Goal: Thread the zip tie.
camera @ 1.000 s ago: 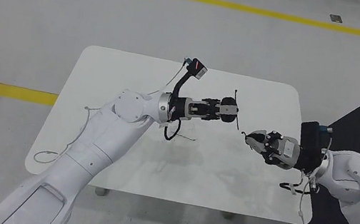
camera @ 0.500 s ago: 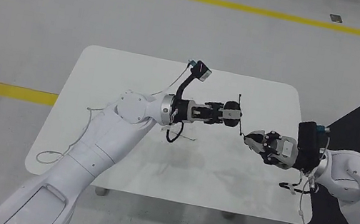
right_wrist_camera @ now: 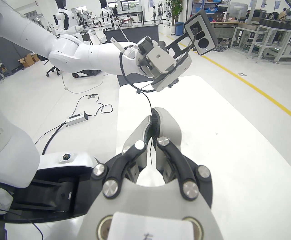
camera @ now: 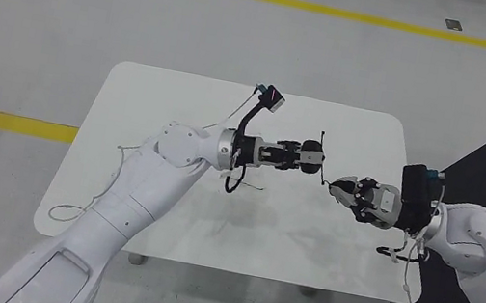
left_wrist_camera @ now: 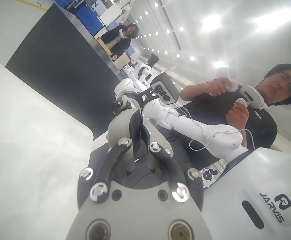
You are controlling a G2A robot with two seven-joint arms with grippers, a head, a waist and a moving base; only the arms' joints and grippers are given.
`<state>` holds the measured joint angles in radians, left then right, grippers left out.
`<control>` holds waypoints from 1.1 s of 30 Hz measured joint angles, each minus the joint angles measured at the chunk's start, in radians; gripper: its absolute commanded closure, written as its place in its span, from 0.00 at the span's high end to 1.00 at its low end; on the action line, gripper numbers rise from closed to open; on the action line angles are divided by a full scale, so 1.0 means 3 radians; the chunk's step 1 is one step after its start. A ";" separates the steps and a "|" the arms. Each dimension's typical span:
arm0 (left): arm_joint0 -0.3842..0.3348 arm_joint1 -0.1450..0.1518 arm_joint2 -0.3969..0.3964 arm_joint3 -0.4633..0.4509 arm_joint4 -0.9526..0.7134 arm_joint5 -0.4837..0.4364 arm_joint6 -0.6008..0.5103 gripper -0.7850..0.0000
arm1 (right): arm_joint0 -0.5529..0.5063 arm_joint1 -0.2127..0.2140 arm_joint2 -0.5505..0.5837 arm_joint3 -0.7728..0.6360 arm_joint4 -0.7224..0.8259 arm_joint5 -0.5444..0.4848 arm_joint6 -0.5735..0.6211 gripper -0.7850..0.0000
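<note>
white table (camera: 131, 122), both arms held over its middle-right part. left arm (camera: 180, 145) stretches across from the robot's left, right arm (camera: 472, 241) comes in from the right edge, wrists facing each other. left gripper (camera: 320, 159) clenched, fingers pressed flat together in its own wrist view. right gripper (right_wrist_camera: 152, 114) also clamped: pads meet at the tips, gap widens toward the palm. the two grippers are near each other, not touching, both up off the table.

zip ties (right_wrist_camera: 151, 156): two thin black straps, their ends meeting between them. one is pinched in the left gripper, with a free end poking past its fingers toward the table's far edge in the top view. from there it runs to just short of the right gripper's fingertips. the other passes between the right pads, and its tail hangs in the open gap behind them. so each grasps its own tie, in the air.

vs 1 s ago: left gripper has shifted toward the right one, so the gap between them is smaller. right gripper barely moved. last half second: almost no change.

hard to read: where the strap meets the left gripper it overlaps a black cable (right_wrist_camera: 122, 70) by that wrist, so the tie's head can't be made out. in the left wrist view the strap is lost against dark parts behind the fingertips.
</note>
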<state>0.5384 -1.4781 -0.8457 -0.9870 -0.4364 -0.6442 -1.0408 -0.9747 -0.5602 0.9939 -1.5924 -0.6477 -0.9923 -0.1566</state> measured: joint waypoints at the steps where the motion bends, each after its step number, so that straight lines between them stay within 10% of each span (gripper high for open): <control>1: 0.0000 -0.0001 -0.0001 -0.0004 0.0010 -0.0002 0.0001 0.00 | -0.0009 -0.0003 0.0013 -0.0007 0.0017 0.0014 0.0016 0.00; 33: 0.0124 0.0037 -0.0165 -0.0262 0.0547 -0.0528 0.0407 0.00 | 0.0055 -0.0071 -0.0013 0.0002 0.1539 -0.0066 0.1237 0.00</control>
<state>0.5755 -1.4669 -0.8952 -1.0656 -0.2722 -0.8026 -0.9186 -0.9581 -0.5814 0.9902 -1.5918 -0.1860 -1.0123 0.2147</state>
